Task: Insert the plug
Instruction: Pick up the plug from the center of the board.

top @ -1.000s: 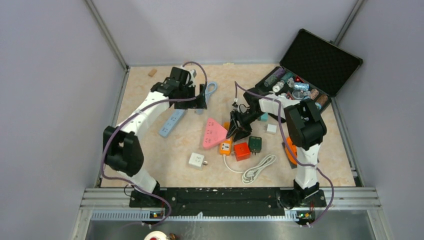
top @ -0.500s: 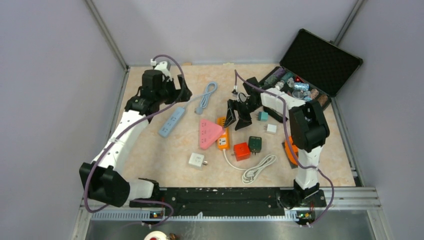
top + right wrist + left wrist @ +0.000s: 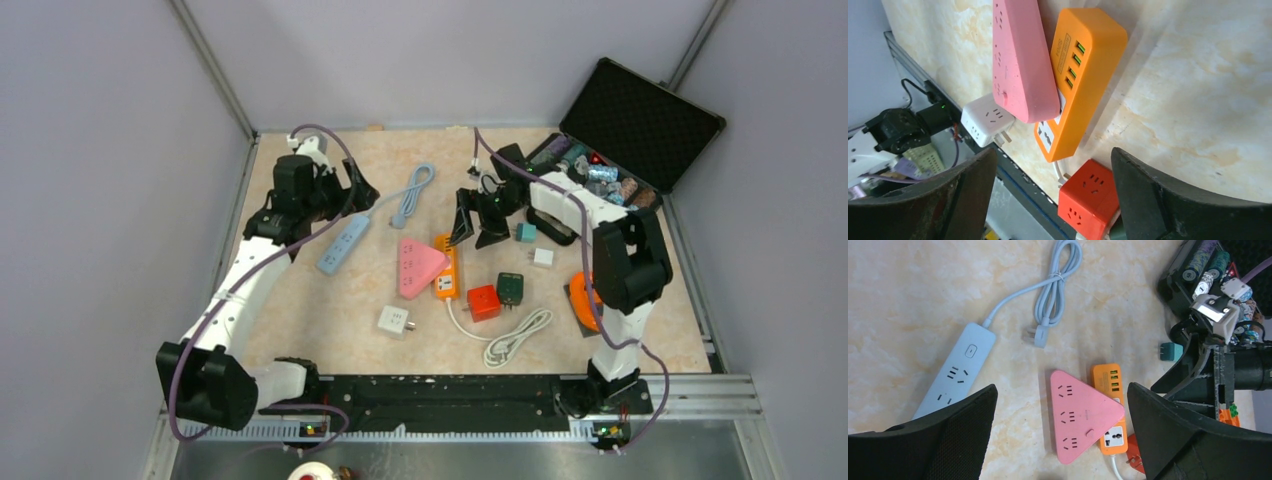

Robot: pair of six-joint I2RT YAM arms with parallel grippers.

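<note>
text: none legible | orange strip [image 3: 1083, 85] print: too small

An open black case [image 3: 640, 120] holding small cylinders [image 3: 572, 155] sits far right.

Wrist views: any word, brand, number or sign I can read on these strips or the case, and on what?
No text reads clearly.
Orange strip: small print beside its green ports, too small to read.
Pink strip: nothing legible.
Cylinders in the case: printed wraps, blurred.
</note>
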